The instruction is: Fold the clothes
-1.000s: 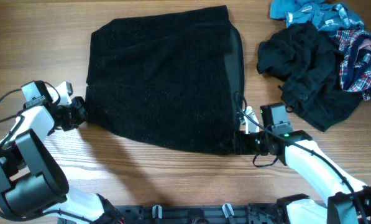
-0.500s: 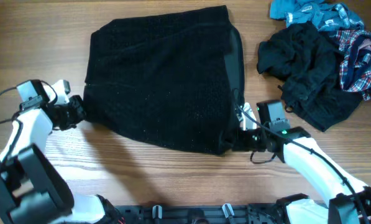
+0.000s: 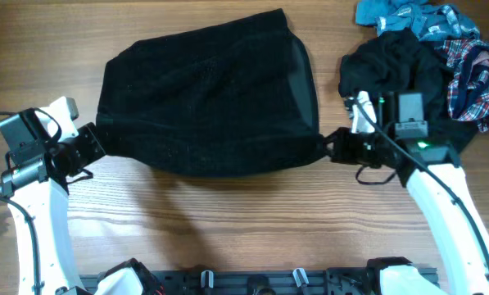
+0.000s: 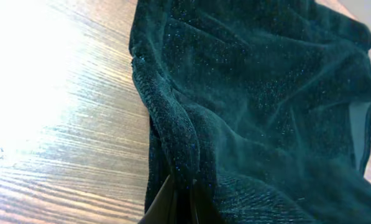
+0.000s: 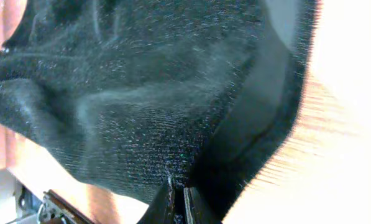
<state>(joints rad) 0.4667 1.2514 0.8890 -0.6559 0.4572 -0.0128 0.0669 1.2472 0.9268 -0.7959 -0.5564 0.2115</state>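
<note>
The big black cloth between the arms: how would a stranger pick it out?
Look at the middle of the wooden table. The large black textured garment stretches there, the left pincer and right pincer shut on its near corners. Unlike the crumpled black, teal and plaid clothes at the far right, it is spread wide.

The wooden table [image 3: 228,238] shows pale brown grain running left to right. A large black textured garment [image 3: 203,98] lies spread over the middle and reaches toward the far edge; its near hem casts a shadow on the wood. In the far right corner sits a heap, with a strip of bare wood between it and the spread garment. In the heap, a crumpled black garment [image 3: 396,70] lies nearest the middle, a teal-blue garment [image 3: 391,15] at the far edge, and a red-blue plaid garment [image 3: 473,78] by the right edge, all touching.
</note>
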